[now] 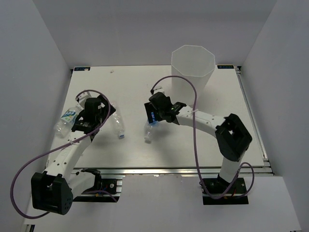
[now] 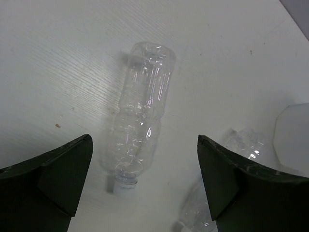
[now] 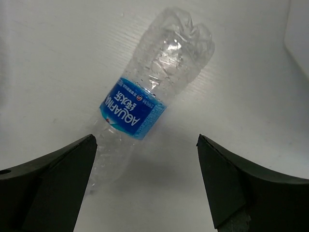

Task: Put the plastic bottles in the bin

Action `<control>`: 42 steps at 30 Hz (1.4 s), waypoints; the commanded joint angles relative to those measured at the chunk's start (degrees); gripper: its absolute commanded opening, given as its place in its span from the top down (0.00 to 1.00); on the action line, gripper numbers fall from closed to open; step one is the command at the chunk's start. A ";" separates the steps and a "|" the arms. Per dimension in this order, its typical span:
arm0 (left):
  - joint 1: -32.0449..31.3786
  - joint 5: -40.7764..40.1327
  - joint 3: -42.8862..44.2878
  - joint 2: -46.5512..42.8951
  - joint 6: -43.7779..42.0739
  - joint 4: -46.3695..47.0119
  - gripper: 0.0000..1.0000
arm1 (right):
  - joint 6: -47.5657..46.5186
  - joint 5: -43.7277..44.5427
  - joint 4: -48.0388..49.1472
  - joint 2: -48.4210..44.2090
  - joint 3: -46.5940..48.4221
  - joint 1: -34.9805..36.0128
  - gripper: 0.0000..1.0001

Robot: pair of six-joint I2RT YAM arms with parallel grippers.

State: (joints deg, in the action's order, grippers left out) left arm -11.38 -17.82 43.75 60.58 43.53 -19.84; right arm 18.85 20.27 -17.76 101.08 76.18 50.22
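Note:
The white faceted bin [image 1: 193,65] stands at the back right. An unlabelled clear bottle [image 1: 119,126] lies right of my left gripper [image 1: 91,117]. In the left wrist view this bottle [image 2: 142,111] lies between and beyond the open, empty gripper [image 2: 145,139], with its white cap nearest. A blue-labelled bottle [image 1: 66,118] lies left of that gripper. My right gripper [image 1: 157,116] hovers open over another blue-labelled bottle [image 1: 149,131]. In the right wrist view that bottle [image 3: 145,96] lies just ahead of the open gripper [image 3: 146,138], towards its left finger. No fourth bottle shows clearly.
Part of another clear bottle [image 2: 239,145] shows behind my left gripper's right finger. The bin's white wall shows at the right edge of the left wrist view [image 2: 292,137] and in the top right corner of the right wrist view [image 3: 299,34]. White walls enclose the table [image 1: 135,84].

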 commanded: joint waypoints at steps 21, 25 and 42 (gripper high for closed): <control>-0.14 -0.02 1.25 0.51 -0.99 -1.44 0.02 | -8.45 -7.79 17.04 -4.45 6.68 -1.35 0.72; -0.05 0.24 0.90 1.29 -0.81 0.14 0.02 | -22.76 -3.50 21.79 -11.77 11.52 -2.40 0.70; -0.14 -0.45 6.09 10.61 -3.63 1.64 0.02 | -29.93 7.24 24.37 -3.08 28.15 -24.99 0.14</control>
State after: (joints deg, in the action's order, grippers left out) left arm -11.38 -17.19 47.90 70.57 41.06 -18.87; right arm -10.81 26.33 9.65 97.67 102.96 25.69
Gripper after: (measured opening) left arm 0.979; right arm 0.796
